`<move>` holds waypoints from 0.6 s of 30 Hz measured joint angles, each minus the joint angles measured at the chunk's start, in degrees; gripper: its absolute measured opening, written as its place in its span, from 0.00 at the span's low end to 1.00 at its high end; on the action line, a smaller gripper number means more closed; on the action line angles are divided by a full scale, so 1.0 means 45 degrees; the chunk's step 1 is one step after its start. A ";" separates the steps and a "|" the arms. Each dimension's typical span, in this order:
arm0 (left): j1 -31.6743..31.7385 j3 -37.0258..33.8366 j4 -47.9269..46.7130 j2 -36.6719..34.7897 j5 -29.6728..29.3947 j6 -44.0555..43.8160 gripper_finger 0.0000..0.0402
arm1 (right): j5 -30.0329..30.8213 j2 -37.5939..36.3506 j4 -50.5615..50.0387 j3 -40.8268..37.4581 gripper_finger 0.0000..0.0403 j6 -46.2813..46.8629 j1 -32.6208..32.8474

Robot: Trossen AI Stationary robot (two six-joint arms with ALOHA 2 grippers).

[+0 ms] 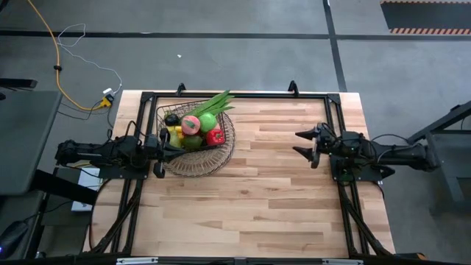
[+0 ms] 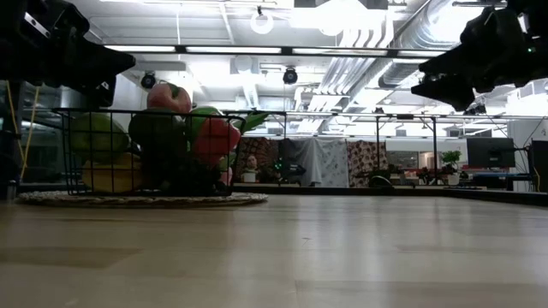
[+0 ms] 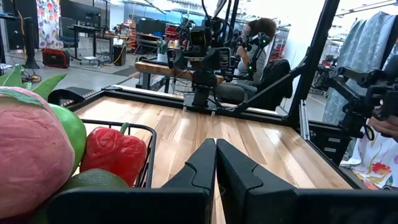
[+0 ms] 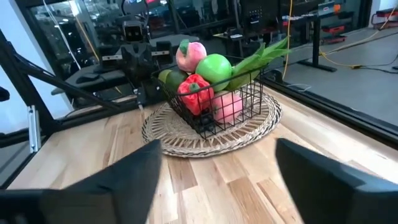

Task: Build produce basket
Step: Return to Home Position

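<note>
The dark wire basket point(image 1: 196, 151) stands on a round woven mat on the table's far left part. It holds the produce: a pink peach point(image 1: 190, 123), a green apple point(image 1: 207, 121), a red pepper point(image 1: 215, 136), a yellow piece point(image 1: 174, 133), a dark purple piece point(image 1: 171, 119) and green leafy stalks point(image 1: 218, 101) that stick out over the far side. My left gripper point(image 3: 216, 149) is shut and empty, raised beside the basket's left side point(image 1: 175, 146). My right gripper point(image 1: 296, 143) is open and empty, raised at the table's right, pointing toward the basket point(image 4: 211, 118).
Bare wooden table top point(image 1: 257, 191) lies between the grippers and toward the near edge. A black frame rail point(image 1: 243, 96) runs along the far edge. A person point(image 3: 258, 43) sits beyond the table in the left wrist view.
</note>
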 joint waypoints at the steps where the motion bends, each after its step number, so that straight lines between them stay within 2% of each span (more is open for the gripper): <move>1: 0.0000 0.0000 0.0001 0.0000 0.0000 0.0000 0.01 | -0.0001 -0.0186 -0.0220 0.0000 0.73 0.0065 0.0000; 5: -0.0001 0.0000 -0.0002 0.0000 0.0000 0.0000 0.01 | -0.0015 -0.0861 -0.0961 0.0000 0.49 0.0315 0.0000; 10: -0.0003 0.0000 -0.0002 0.0000 0.0000 0.0000 0.01 | -0.0363 -0.1566 -0.1157 -0.0101 0.08 0.0528 0.0000; 12: -0.0001 0.0000 -0.0002 0.0000 0.0000 0.0000 0.01 | -0.0579 -0.1947 -0.0380 -0.0524 0.04 0.0550 0.0000; 15: 0.0001 0.0000 -0.0002 0.0000 0.0000 0.0000 0.01 | -0.0692 -0.2518 0.0611 -0.1319 0.07 0.0550 0.0005; 18: 0.0001 0.0000 -0.0001 0.0000 -0.0001 0.0000 0.01 | -0.0676 -0.2752 0.0460 -0.1442 0.03 0.0499 0.0000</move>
